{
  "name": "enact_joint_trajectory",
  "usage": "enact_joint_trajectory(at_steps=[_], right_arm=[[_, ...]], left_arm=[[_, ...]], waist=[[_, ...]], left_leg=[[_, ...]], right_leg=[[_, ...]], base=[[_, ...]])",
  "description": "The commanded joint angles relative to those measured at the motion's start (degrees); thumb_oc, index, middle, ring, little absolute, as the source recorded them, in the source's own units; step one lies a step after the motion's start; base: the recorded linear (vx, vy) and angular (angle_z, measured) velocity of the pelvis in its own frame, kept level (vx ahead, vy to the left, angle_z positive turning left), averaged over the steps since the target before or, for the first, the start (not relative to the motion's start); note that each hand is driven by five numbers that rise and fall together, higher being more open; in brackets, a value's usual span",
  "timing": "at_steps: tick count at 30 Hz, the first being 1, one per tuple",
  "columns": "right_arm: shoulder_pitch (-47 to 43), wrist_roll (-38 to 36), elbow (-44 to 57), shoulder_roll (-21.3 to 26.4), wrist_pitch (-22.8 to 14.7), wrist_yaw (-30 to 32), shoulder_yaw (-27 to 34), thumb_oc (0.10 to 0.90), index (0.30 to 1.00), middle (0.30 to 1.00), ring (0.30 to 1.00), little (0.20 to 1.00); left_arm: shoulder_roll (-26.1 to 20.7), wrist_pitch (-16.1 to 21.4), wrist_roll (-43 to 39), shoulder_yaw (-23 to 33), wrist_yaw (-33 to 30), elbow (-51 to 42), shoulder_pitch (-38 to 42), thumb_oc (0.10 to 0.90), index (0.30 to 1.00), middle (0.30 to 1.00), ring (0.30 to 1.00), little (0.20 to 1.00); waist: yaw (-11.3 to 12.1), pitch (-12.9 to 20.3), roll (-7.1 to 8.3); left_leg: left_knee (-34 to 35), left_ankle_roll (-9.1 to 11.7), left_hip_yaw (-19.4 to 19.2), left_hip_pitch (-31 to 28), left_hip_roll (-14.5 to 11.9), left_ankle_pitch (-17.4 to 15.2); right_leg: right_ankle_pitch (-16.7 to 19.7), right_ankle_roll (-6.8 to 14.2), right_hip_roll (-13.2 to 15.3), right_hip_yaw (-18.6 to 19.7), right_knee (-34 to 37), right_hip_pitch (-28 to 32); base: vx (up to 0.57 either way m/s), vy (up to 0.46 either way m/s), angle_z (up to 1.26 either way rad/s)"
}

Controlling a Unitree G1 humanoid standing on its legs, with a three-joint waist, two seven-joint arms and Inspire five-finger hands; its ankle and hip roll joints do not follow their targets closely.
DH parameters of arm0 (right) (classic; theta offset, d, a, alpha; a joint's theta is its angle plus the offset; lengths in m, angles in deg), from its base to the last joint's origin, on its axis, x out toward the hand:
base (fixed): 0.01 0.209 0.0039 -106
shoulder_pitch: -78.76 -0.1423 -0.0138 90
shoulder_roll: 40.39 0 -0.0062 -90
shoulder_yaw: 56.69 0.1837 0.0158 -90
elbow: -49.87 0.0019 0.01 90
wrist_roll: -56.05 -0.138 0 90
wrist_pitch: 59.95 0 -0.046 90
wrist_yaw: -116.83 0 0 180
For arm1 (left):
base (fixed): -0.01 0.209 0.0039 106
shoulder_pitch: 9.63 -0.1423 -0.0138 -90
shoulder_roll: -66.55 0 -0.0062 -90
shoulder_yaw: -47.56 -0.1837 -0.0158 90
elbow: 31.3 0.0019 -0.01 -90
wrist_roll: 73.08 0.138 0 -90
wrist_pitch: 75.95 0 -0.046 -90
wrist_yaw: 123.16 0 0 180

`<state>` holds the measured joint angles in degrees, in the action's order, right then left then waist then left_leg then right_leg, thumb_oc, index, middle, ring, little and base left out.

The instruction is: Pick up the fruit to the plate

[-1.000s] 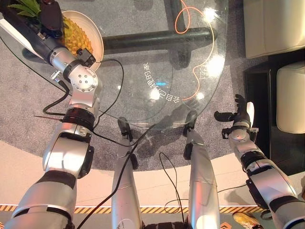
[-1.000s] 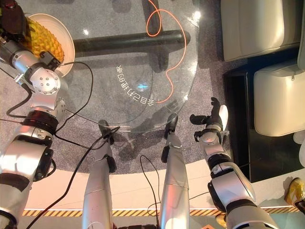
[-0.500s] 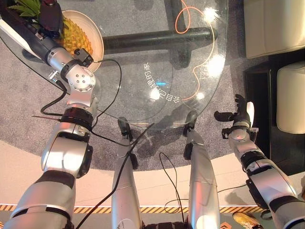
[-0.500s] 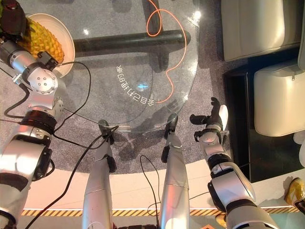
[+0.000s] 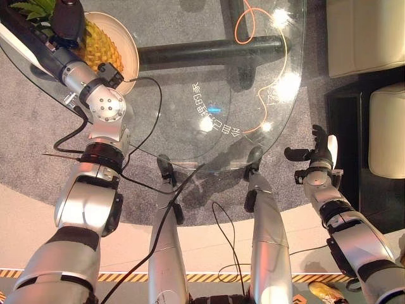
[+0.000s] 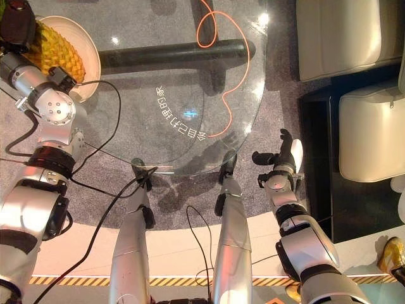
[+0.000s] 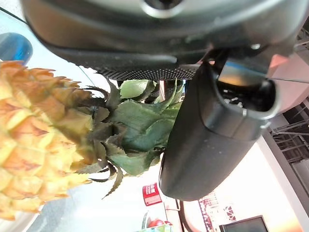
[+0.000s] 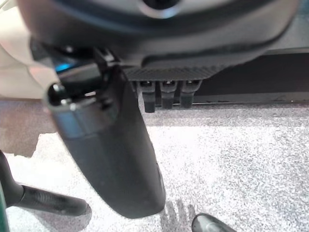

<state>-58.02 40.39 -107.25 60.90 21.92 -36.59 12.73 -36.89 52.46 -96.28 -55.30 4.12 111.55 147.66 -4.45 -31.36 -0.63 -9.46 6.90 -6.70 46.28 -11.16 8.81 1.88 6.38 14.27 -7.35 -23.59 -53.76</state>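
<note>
The pineapple (image 5: pixel 96 45) lies flat on the plate (image 5: pixel 128 45), crown pointing to the robot's left. The left hand (image 5: pixel 66 16) rests at its crown, grip unclear; the right hand (image 5: pixel 314 154) hangs spread beside the glass table (image 5: pixel 190 88).

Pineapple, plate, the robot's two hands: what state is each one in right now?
Pineapple: lying on its side on the plate, leafy crown by the left hand.
Plate: on the glass table, holding the pineapple.
Left hand: over the pineapple's crown end; grip cannot be told.
Right hand: open, holding nothing, off the table's edge above the carpet.
</note>
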Motion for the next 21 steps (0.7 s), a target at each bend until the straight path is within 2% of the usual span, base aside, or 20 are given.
enact_joint_trajectory(at_steps=[1, 9, 16, 18, 19, 21], right_arm=[[-0.2, 0.91, -1.04, 2.2, -1.34, 3.06, -0.17, 0.8, 0.9, 0.9, 0.9, 0.9], [0.21, 0.66, -0.4, 2.12, -0.93, 3.78, 0.29, 0.8, 0.9, 0.9, 0.9, 0.9], [0.69, 0.88, -0.45, 2.17, -1.14, 3.91, 1.18, 0.8, 0.9, 0.9, 0.9, 0.9], [0.51, 0.83, -0.51, 2.2, -1.08, 3.9, 1.42, 0.8, 0.9, 0.9, 0.9, 0.9], [0.55, 0.86, -0.48, 2.16, -1.12, 3.98, 1.45, 0.8, 0.9, 0.9, 0.9, 0.9], [0.52, 0.83, -0.23, 2.2, -0.94, 4.1, 1.49, 0.8, 0.9, 0.9, 0.9, 0.9]], left_arm=[[-4.42, 7.64, 2.48, 1.92, 0.59, -4.75, 3.42, 0.635, 0.759, 0.759, 0.759, 0.735], [-3.31, 8.44, 3.2, 2.84, 1.77, -7.53, 0.23, 0.723, 0.834, 0.834, 0.834, 0.823], [-2.55, 8.68, 3.73, 3.63, 2.41, -10.07, -2.27, 0.742, 0.851, 0.851, 0.851, 0.842], [-2.07, 8.78, 4.55, 3.93, 2.5, -10.83, -3.34, 0.756, 0.862, 0.862, 0.862, 0.856], [-1.82, 8.89, 4.7, 4.07, 2.67, -11.06, -3.74, 0.8, 0.9, 0.9, 0.9, 0.9], [-1.52, 9.0, 4.59, 4.26, 3.02, -11.8, -4.61, 0.8, 0.9, 0.9, 0.9, 0.9]], waist=[[1.7, 1.57, 1.18], [2.27, 1.57, 1.15], [2.85, 1.57, 0.98], [3.1, 1.57, 0.93], [3.16, 1.57, 0.9], [3.33, 1.57, 0.81]], left_leg=[[-7.95, 2.27, 3.72, 3.08, 0.5, -6.42], [-7.69, 2.21, 3.86, 3.1, 0.59, -6.41], [-7.62, 2.16, 4.08, 3.27, 0.75, -6.49], [-7.6, 2.09, 4.2, 3.39, 0.85, -6.53], [-7.62, 2.07, 4.23, 3.45, 0.88, -6.54], [-7.52, 2.07, 4.31, 3.48, 0.93, -6.52]], right_leg=[[-1.39, 1.78, -0.61, -0.81, 3.59, 3.28], [-1.07, 1.94, -0.39, -1.19, 4.03, 3.43], [-0.98, 2.07, -0.17, -1.52, 4.21, 3.45], [-0.98, 2.08, -0.13, -1.7, 4.12, 3.3], [-1.02, 2.06, -0.11, -1.73, 4.04, 3.24], [-1.07, 2.07, -0.09, -1.77, 4.04, 3.23]], base=[[0.0, 0.0, 0.0], [0.0, 0.0, 0.0], [0.0, 0.0, 0.0], [0.0, 0.0, 0.0], [0.0, 0.0, 0.0], [0.0, 0.0, 0.0]])
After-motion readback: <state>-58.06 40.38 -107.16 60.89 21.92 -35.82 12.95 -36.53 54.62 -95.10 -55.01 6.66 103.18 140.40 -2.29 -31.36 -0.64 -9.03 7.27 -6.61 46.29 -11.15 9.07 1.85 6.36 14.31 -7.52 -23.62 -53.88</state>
